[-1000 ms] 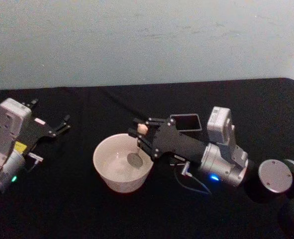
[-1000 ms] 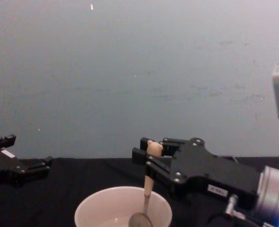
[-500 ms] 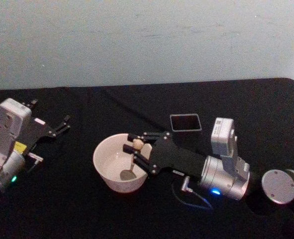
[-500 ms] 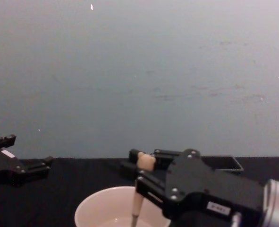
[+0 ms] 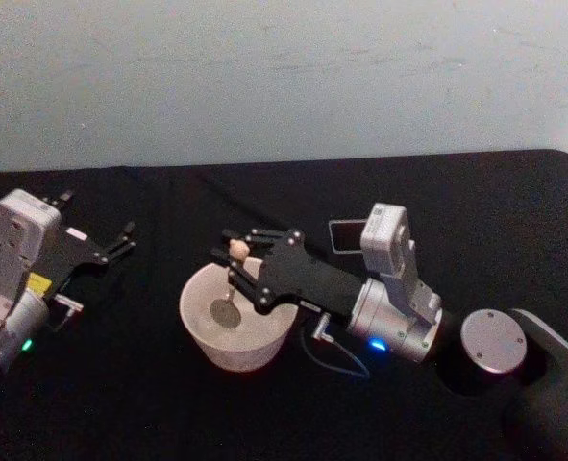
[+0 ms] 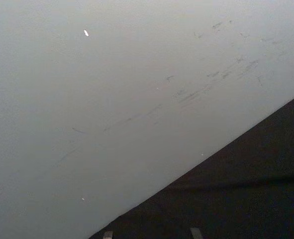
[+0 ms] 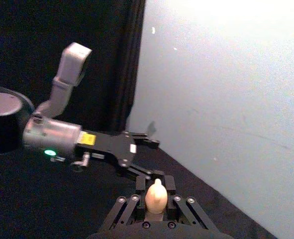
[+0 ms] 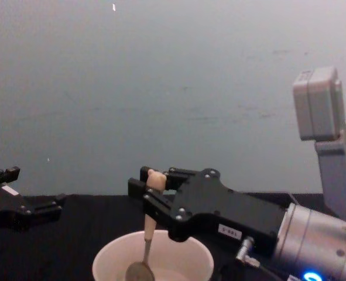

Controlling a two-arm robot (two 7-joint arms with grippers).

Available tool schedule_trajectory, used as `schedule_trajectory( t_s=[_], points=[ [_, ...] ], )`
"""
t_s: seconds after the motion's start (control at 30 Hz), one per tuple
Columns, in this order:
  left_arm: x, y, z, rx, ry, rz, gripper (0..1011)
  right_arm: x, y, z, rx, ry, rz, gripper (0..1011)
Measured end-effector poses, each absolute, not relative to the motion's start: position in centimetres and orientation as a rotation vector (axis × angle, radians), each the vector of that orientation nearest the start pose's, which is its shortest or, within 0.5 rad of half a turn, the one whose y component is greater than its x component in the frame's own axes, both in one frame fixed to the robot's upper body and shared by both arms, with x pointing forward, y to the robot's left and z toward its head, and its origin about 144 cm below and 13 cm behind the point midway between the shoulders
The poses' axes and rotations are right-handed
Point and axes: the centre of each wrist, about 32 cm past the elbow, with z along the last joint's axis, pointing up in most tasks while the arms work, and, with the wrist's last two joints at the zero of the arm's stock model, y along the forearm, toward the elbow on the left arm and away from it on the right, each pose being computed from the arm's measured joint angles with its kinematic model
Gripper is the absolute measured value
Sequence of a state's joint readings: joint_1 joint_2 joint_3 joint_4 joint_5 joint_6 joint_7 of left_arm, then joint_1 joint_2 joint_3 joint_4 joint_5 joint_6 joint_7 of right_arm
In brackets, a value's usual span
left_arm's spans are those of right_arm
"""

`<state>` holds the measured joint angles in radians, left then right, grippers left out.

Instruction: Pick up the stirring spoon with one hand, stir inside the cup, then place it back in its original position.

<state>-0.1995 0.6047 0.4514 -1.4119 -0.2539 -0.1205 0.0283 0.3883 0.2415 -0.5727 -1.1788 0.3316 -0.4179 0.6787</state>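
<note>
Right hand (image 8: pixel 148 184) holds stirring spoon (image 8: pixel 148 226) upright, knob up, inside cup (image 8: pixel 191 250).

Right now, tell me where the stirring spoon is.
In the head view, the stirring spoon hangs centre-left, held near its knob by the right gripper, its metal bowl down inside the cup.

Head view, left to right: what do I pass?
Parked black left gripper → wide cream-white cup, with the right gripper holding the beige-handled stirring spoon in it → dark grey square holder → silver-topped black cylinder.
</note>
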Motion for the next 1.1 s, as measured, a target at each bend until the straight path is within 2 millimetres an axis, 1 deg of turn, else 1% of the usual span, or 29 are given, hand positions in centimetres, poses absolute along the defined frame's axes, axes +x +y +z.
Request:
schedule_trajectory(
  t_s=[0.23,0.7,0.93,1.1],
  points=[
    [48.9,31.0,114.0,0.304,-0.285,1.248,1001,54.2,-17.1,112.8,0.090,-0.264,-0.492,214],
    [48.9,31.0,114.0,0.304,-0.285,1.248,1002,54.3,-17.8,112.9,0.092,-0.270,-0.515,214],
    [48.9,31.0,114.0,0.304,-0.285,1.248,1001,53.8,-19.1,113.2,0.089,-0.278,-0.528,214],
    [48.9,31.0,114.0,0.304,-0.285,1.248,1001,52.7,-20.1,113.4,0.086,-0.282,-0.516,214]
  ],
)
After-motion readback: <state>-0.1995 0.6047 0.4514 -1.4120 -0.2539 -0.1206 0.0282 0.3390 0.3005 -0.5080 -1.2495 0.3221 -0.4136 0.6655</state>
